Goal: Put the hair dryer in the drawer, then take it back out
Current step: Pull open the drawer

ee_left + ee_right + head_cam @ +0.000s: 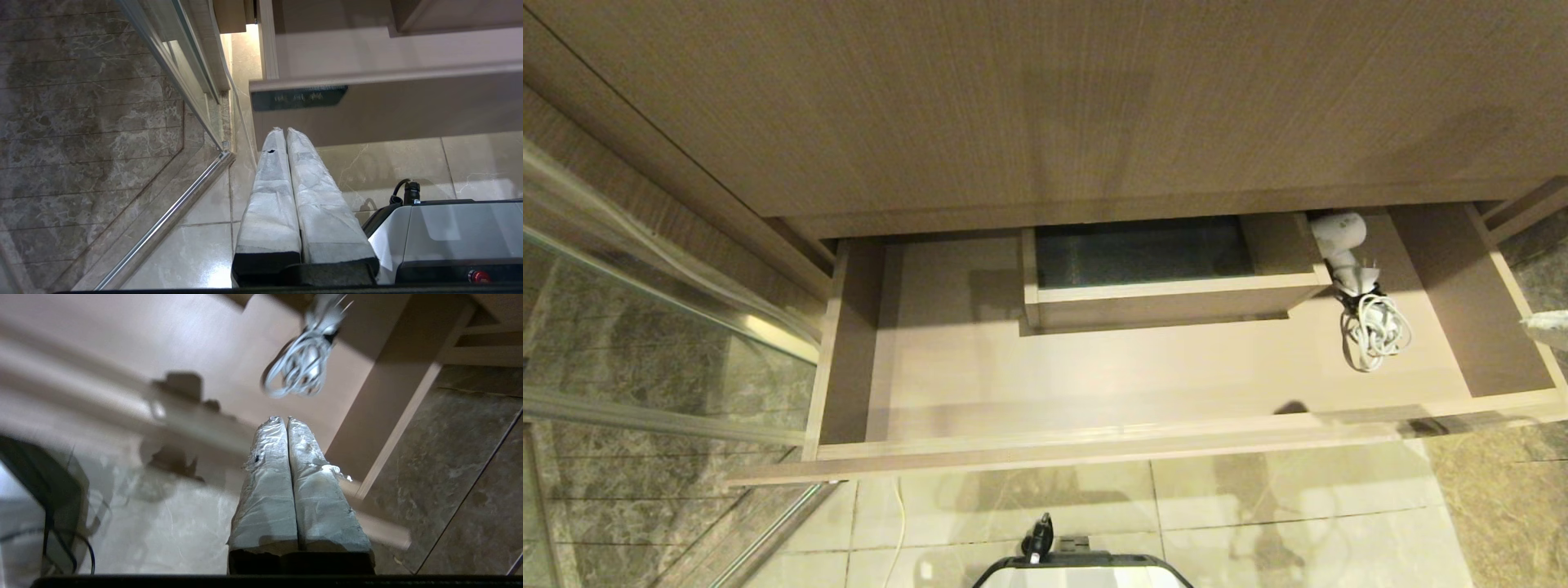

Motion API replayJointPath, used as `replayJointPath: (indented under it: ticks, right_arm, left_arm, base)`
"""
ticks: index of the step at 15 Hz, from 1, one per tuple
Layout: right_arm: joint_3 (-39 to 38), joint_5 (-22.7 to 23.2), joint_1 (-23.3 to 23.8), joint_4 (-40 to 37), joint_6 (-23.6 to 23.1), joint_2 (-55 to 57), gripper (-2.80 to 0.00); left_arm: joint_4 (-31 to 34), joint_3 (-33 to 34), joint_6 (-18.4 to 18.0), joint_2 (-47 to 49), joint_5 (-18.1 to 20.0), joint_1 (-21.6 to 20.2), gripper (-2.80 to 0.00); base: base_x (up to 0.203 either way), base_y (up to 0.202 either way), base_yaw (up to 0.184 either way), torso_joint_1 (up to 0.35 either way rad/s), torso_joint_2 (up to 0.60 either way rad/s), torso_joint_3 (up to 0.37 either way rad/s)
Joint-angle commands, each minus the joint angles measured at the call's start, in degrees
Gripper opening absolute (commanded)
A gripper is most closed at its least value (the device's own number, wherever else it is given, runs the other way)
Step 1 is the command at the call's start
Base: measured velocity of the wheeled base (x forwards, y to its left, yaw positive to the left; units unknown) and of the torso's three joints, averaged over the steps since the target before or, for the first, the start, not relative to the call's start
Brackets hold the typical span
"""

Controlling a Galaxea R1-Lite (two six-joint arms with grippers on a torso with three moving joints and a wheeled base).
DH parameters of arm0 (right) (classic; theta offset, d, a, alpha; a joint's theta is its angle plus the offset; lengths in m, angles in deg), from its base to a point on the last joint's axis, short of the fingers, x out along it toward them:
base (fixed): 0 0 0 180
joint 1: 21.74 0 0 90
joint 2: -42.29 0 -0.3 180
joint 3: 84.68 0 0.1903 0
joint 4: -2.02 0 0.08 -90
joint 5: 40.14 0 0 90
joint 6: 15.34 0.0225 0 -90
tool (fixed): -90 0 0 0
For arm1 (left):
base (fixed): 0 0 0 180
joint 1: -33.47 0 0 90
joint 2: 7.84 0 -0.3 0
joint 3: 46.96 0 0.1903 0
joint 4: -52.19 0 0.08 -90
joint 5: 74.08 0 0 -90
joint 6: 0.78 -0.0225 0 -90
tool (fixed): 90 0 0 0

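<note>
The wide wood-grain drawer (1094, 384) stands pulled out. The white hair dryer (1342, 237) lies in its back right part, beside the boxed cutout (1143, 269), with its bundled pale cord (1376, 331) in front of it. My right gripper (284, 418) is shut and empty, over the drawer's front right edge, a short way from the cord (300, 367). Its pale tip shows at the head view's right edge (1547, 327). My left gripper (284, 130) is shut and empty, parked low by the drawer's front (388, 106).
A glass shower door (645, 327) with a metal rail stands at the left, close to the drawer's left corner. The wooden cabinet top (1045, 98) overhangs the drawer's back. My base (1082, 572) sits on the tiled floor (1298, 506) before the drawer.
</note>
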Motion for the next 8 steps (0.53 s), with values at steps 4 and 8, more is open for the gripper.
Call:
replayJointPath:
  ticks: [4,8]
  right_arm:
    - [12.12,-0.05,4.98,0.1,3.6,15.46,-2.8]
    - [17.34,-0.25,8.86,0.42,4.49,25.9,-2.8]
  left_arm:
    - [-0.01,0.0,0.07,-0.02,-0.01,0.02,-2.8]
    - [-0.01,0.06,0.06,-0.02,-0.01,0.02,-2.8]
  base:
    - [0.0,0.0,0.0,0.0,0.0,0.0]
    - [0.0,0.0,0.0,0.0,0.0,0.0]
